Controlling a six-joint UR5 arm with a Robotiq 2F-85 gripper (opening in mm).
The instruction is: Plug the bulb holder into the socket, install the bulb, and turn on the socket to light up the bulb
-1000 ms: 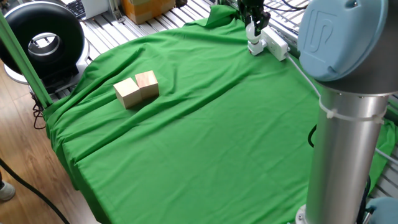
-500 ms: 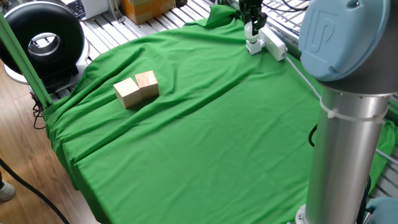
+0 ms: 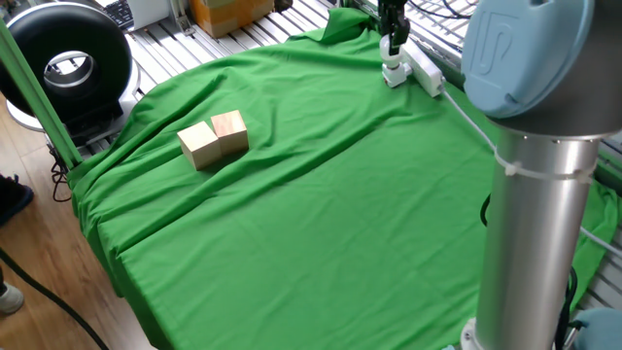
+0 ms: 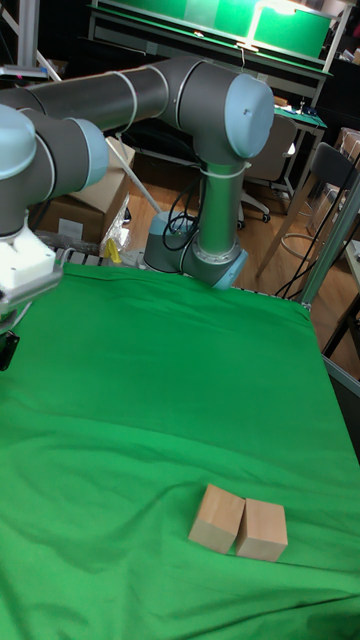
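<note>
Hand (image 3: 391,41) turned above socket (image 3: 424,70)

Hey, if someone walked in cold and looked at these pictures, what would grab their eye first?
Probably the green cloth covering the whole table, and the big grey and blue robot arm looming at the right of the fixed view. Next, two pale wooden blocks sitting side by side on the cloth's left, and at the far edge the gripper over the white socket.
</note>
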